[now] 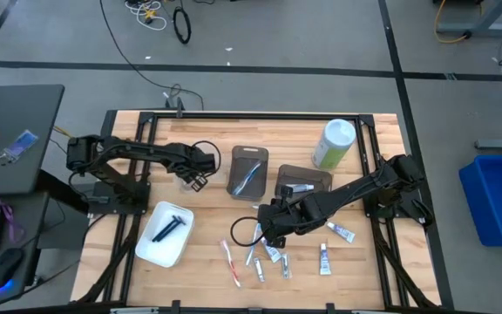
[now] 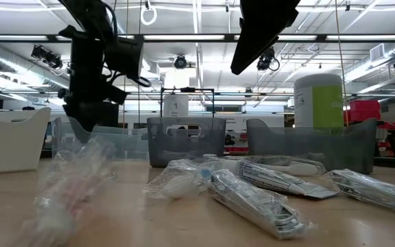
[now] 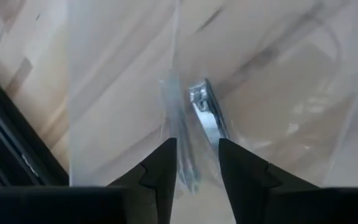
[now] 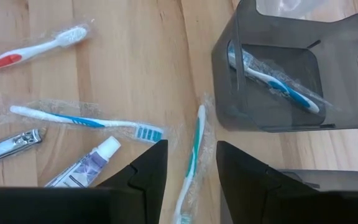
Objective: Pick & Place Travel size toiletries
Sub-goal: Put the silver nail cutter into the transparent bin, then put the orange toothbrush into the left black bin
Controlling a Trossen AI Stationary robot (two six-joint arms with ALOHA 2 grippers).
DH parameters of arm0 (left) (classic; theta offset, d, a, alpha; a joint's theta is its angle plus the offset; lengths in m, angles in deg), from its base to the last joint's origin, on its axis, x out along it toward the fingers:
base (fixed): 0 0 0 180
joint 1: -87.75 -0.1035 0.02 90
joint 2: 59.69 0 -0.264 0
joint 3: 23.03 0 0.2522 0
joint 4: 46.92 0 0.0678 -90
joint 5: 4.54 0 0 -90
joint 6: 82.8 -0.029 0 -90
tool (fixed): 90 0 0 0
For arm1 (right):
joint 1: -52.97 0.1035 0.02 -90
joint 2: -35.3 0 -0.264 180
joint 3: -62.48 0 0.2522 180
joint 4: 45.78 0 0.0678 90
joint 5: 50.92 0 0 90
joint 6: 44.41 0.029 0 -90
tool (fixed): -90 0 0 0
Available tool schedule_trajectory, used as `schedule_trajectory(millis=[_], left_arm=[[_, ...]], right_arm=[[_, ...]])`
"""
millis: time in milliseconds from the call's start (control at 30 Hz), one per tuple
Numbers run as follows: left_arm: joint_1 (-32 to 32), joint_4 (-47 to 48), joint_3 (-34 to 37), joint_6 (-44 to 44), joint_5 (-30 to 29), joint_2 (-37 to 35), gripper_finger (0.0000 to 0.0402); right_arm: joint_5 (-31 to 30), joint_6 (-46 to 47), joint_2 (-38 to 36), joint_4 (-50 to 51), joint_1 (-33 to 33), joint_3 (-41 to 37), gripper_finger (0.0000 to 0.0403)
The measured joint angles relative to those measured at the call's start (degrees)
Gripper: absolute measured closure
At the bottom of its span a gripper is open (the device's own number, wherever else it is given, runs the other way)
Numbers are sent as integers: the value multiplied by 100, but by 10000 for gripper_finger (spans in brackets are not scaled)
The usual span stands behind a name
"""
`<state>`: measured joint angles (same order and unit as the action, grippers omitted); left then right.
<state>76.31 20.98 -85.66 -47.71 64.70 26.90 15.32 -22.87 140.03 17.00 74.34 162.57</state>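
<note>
Underfoot, a pale wooden table [image 1: 207,270] in a black frame, grey floor and cables around it; the low view shows a bright ceiling with strip lights. My left claw [image 3: 196,163] hangs over a clear bin [image 1: 184,179] near the table's far left, fingers apart, a wrapped nail clipper [image 3: 205,113] lying just beyond the tips. My right claw [image 4: 190,167] hovers over the loose toiletries, fingers apart, nothing between them; a wrapped green toothbrush [image 4: 193,155] lies below. Dark bin [image 4: 278,81]: one blue-and-white toothbrush [image 4: 272,79]. Second dark bin [image 1: 303,181]: a small tube, contents hard to tell. White tray [image 1: 166,234]: two dark razors [image 1: 168,227]. Green canister [image 1: 333,144] stands at the back.
</note>
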Motion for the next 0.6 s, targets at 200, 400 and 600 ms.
schedule_trajectory(millis=[200, 400, 600], left_arm=[[15, -134, -66, -343, -15, 0, 252], [38, -72, -762, -646, 22, 0, 254], [412, -201, -1630, -703, 92, -2, 259]], right_arm=[[-1, -2, 0, -4, -5, 0, 257], [-6, -2, 0, -43, -5, 0, 257], [-8, -4, 0, -43, -5, 0, 256]])
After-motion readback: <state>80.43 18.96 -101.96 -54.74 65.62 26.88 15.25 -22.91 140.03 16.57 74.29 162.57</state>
